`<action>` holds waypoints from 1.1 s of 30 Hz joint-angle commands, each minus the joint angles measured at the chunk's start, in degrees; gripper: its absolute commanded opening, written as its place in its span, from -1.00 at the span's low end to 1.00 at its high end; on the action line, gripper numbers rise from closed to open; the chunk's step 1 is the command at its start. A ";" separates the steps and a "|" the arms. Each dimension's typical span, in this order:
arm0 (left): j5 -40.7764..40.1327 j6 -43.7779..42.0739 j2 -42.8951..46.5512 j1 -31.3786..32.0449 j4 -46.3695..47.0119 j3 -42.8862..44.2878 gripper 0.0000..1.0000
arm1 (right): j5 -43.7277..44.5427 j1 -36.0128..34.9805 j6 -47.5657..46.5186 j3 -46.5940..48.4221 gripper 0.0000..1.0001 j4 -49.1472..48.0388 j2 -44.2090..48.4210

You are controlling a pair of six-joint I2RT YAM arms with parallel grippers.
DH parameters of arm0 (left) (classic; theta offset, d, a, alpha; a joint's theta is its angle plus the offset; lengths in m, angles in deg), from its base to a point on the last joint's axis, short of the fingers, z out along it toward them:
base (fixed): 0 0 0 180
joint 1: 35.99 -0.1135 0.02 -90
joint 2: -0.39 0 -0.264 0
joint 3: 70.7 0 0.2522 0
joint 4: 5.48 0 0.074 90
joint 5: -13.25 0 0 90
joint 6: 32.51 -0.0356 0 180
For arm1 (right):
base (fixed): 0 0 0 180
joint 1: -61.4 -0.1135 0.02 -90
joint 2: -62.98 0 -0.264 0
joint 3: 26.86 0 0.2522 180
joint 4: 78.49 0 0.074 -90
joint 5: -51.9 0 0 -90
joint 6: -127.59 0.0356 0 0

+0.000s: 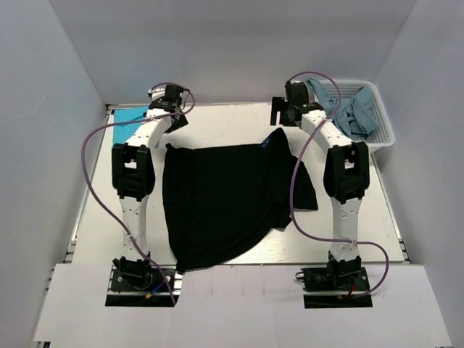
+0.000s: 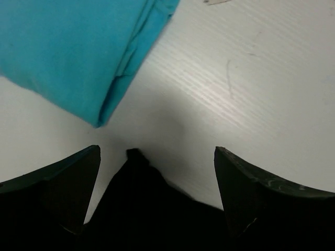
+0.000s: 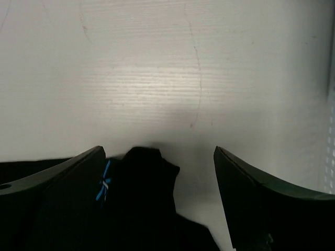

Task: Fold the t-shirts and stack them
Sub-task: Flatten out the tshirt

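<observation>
Inspecting remotely, I am finding the left gripper [image 2: 157,150] and right gripper [image 3: 158,149] both spread and empty, hovering over the far corners of the black t-shirt [image 1: 225,199], which is lying spread across the table's [image 1: 225,123] middle, apparently positioned for folding.

The right gripper [image 3: 158,150] is seen with its fingers [image 3: 68,180] spread wide along the lower edge. A bunched corner of the black t-shirt [image 3: 149,180] is laid on the white table [image 3: 220,73] between them, nearer the finger at the picture's left and well clear of the other. A small blue-white mark [image 3: 104,186] is shown on the cloth.
</observation>
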 commanded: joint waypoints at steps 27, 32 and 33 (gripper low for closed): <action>16.14 18.73 56.27 -0.78 5.29 -73.59 0.58 | -7.70 2.36 18.79 -43.77 0.81 2.24 40.99; 16.31 18.73 54.86 -0.78 9.41 -76.05 0.45 | -6.81 2.36 18.79 -45.08 0.81 2.51 42.84; 17.10 18.21 54.86 -0.78 10.55 -76.75 0.45 | -6.12 2.36 18.62 -45.26 0.81 2.68 43.11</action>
